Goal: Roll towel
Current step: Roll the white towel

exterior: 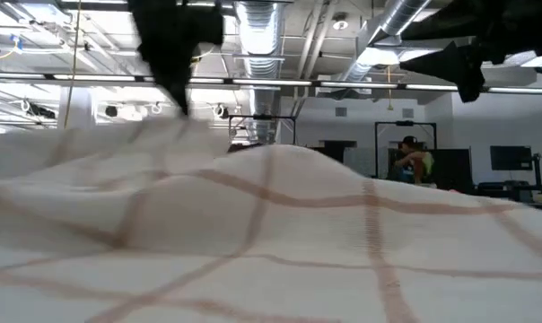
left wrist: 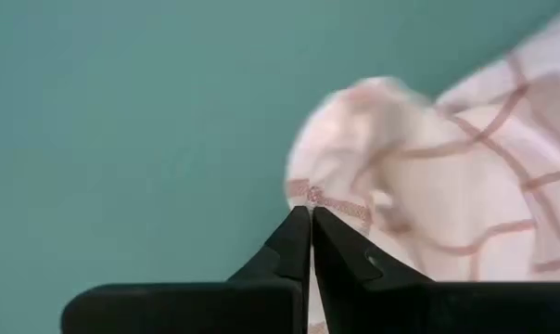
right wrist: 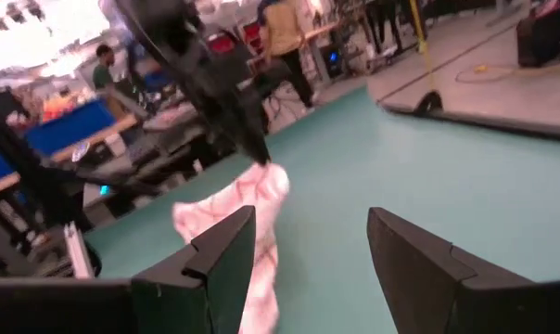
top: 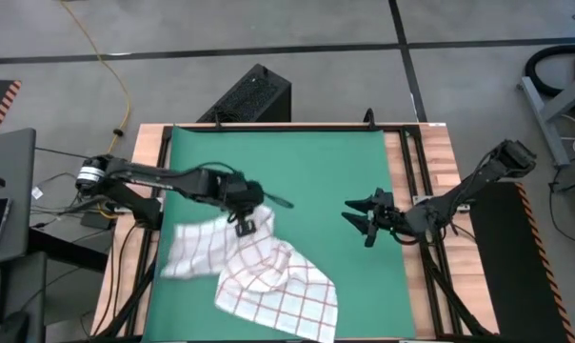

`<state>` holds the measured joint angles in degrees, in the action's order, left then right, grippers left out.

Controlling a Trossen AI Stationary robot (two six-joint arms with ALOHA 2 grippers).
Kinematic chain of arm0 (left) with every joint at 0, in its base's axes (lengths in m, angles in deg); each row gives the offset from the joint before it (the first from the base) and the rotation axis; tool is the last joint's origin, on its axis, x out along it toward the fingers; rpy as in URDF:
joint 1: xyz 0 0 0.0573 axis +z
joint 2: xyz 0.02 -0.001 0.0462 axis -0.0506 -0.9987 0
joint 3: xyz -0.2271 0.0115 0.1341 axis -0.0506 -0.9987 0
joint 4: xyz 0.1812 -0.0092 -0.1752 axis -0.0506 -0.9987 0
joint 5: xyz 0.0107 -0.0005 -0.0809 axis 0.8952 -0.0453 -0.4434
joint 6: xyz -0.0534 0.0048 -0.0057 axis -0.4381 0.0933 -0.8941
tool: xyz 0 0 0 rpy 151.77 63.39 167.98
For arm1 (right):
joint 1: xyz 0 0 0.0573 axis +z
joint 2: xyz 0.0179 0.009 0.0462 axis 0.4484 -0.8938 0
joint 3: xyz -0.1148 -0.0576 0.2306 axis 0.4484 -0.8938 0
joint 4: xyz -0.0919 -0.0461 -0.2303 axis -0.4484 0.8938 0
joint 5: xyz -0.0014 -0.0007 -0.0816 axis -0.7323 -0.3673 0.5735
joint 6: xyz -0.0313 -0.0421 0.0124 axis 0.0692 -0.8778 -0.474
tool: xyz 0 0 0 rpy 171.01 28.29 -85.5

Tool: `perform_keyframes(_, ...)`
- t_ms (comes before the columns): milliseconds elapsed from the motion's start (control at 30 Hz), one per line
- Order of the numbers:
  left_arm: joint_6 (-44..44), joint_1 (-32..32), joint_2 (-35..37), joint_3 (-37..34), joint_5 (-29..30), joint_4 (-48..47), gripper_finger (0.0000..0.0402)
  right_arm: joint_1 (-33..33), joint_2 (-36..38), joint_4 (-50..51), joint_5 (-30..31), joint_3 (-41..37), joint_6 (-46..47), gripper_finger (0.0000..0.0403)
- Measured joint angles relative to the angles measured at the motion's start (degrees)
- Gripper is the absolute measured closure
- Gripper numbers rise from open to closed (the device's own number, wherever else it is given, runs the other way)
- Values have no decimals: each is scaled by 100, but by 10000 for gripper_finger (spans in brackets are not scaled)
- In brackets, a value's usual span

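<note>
The white towel (top: 268, 276) with thin red grid lines lies crumpled on the near left part of the green mat (top: 307, 162). It fills the foreground of the low view (exterior: 271, 242). My left gripper (top: 244, 226) stands over the towel's far part and is shut on it; its fingers also show in the left wrist view (left wrist: 311, 223). My right gripper (top: 361, 221) hovers open and empty over the mat's right part, its two fingers spread wide in the right wrist view (right wrist: 308, 250). That view also shows the towel (right wrist: 252, 199) under my left arm. My left gripper pinches a bunched bit of the towel's far edge (left wrist: 313, 197) between its two fingertips. The fingers come from above, slanting down from the table's left. The pinched part is raised and hangs below the fingers (right wrist: 261, 181); the rest of the towel lies slack on the mat.
The mat's far half and right side (top: 316, 152) are bare green. Wooden table strips and black rails (top: 416, 181) run along the mat's right edge. A black box (top: 249, 95) sits on the floor beyond the far edge. People show in the room behind.
</note>
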<state>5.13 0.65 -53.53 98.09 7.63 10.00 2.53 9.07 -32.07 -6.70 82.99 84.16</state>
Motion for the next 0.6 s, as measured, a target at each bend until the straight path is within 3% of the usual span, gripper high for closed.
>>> perform_keyframes(233,1542,23,9,2221,1081,-63,401,-460,-2,2,-4,452,-986,171)
perform_keyframes(367,2559,-83,8,3358,1036,54,401,-708,-2,18,-3,699,-1526,171)
perform_keyframes(600,3086,-754,28,4924,805,-495,401,-870,-2,318,-7,896,-1502,171)
